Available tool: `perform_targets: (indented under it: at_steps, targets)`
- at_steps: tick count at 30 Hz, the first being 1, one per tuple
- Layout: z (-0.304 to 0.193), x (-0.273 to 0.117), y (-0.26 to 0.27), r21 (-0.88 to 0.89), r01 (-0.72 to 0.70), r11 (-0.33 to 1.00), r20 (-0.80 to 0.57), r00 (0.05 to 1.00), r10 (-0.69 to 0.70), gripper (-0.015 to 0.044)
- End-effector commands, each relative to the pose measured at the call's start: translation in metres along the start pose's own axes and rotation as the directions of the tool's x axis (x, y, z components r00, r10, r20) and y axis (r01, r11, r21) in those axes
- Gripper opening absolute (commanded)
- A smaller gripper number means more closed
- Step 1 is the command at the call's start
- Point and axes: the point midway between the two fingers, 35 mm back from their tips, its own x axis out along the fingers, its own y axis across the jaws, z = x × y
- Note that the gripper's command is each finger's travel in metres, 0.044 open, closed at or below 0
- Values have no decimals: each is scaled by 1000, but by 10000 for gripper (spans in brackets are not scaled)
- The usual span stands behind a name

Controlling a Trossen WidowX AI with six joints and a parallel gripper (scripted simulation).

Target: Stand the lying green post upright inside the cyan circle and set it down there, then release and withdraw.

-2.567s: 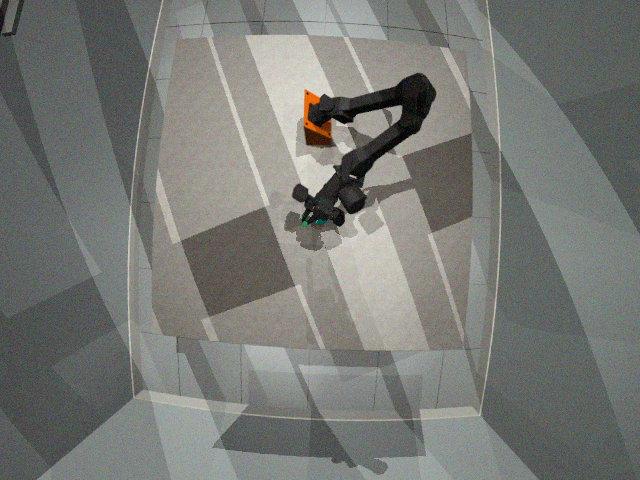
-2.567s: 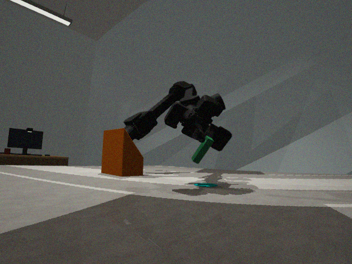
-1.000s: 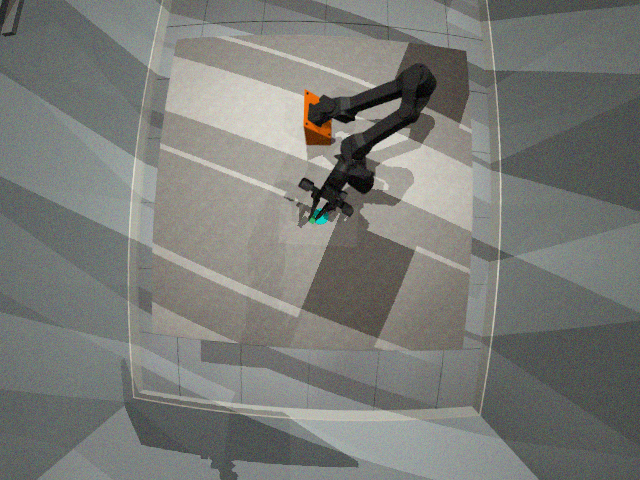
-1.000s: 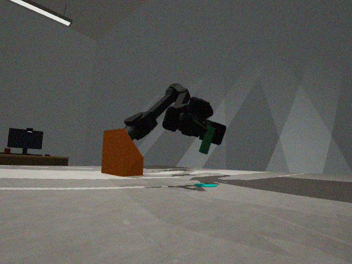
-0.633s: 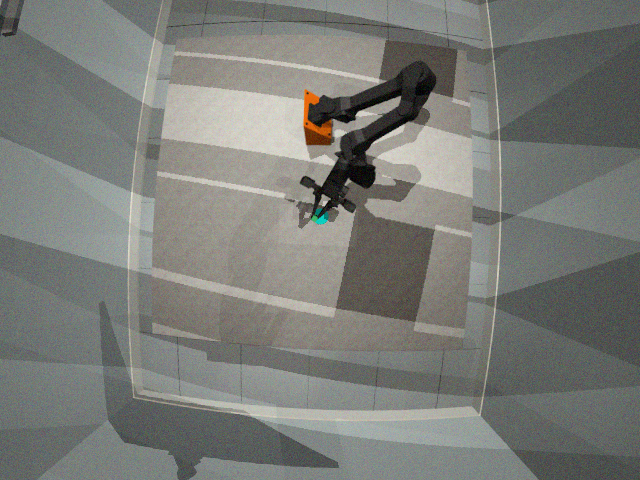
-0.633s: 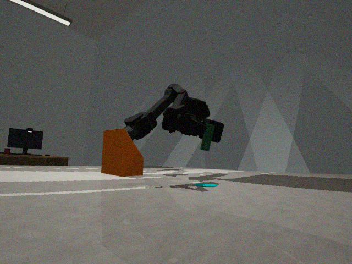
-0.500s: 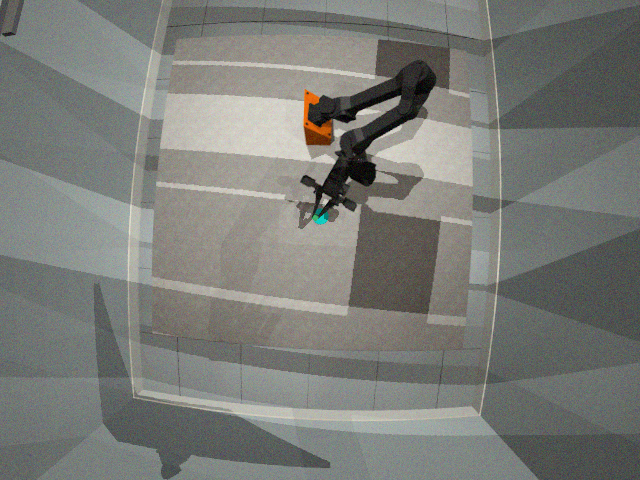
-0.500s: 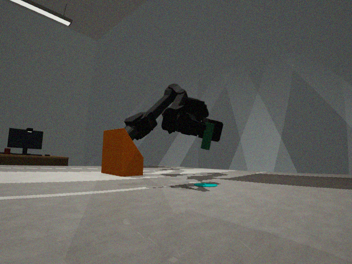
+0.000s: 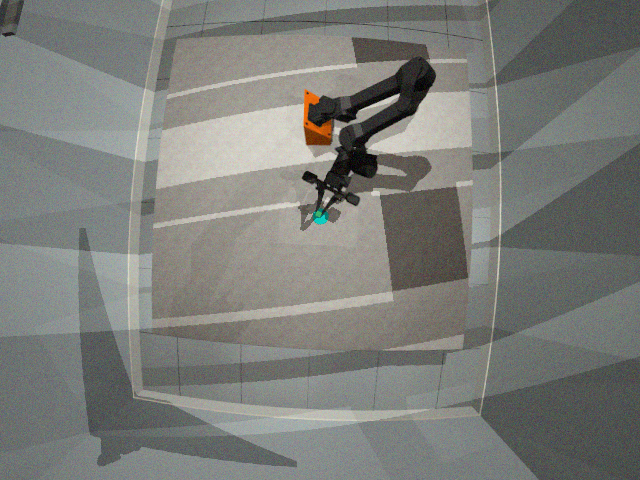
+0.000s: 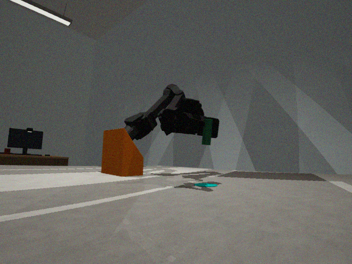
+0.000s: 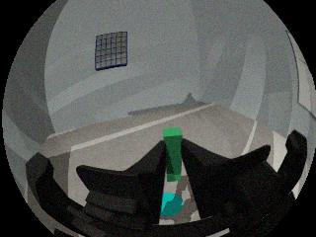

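The green post [image 9: 318, 213] [image 10: 207, 132] [image 11: 173, 153] is held in the air, nearly upright, with a very slight lean in the exterior view. My gripper [image 9: 320, 212] [image 11: 172, 143] is shut on it, with the fingertips at its sides in the wrist view. The cyan circle [image 9: 321, 220] [image 10: 205, 185] [image 11: 171, 204] lies flat on the floor below the post, with a clear gap between them in the exterior view. From above, the post overlaps the circle's upper edge. In the exterior view the fingertips are hard to make out behind the post.
The orange base block [image 9: 317, 135] [image 10: 122, 153] carries the arm behind the gripper. The arm's shadows fall on the floor around the circle. A desk with a monitor [image 10: 25, 138] stands far off at the left in the exterior view.
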Motion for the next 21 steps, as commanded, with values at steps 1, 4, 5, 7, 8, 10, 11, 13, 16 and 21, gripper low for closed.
perform_targets:
  at_steps: [1, 4, 5, 7, 8, 10, 11, 13, 16, 21]
  targets:
    - [3, -5, 1, 26, -15, 1000, 27, 1000, 15, 23]
    - [5, -9, 1, 41, -25, 999, 43, 999, 23, 23]
    - [5, -9, 1, 44, -27, 999, 45, 999, 25, 23]
    - [5, -9, 1, 45, -27, 999, 46, 999, 25, 23]
    - [5, -9, 1, 45, -27, 999, 46, 999, 25, 23]
    - [5, -9, 1, 45, -27, 999, 46, 999, 25, 23]
    - [5, -9, 1, 45, -27, 999, 46, 999, 25, 23]
    - [5, -9, 1, 45, -27, 999, 46, 999, 25, 23]
    - [5, -9, 1, 45, -27, 999, 46, 999, 25, 23]
    - [5, -9, 1, 45, -27, 999, 46, 999, 25, 23]
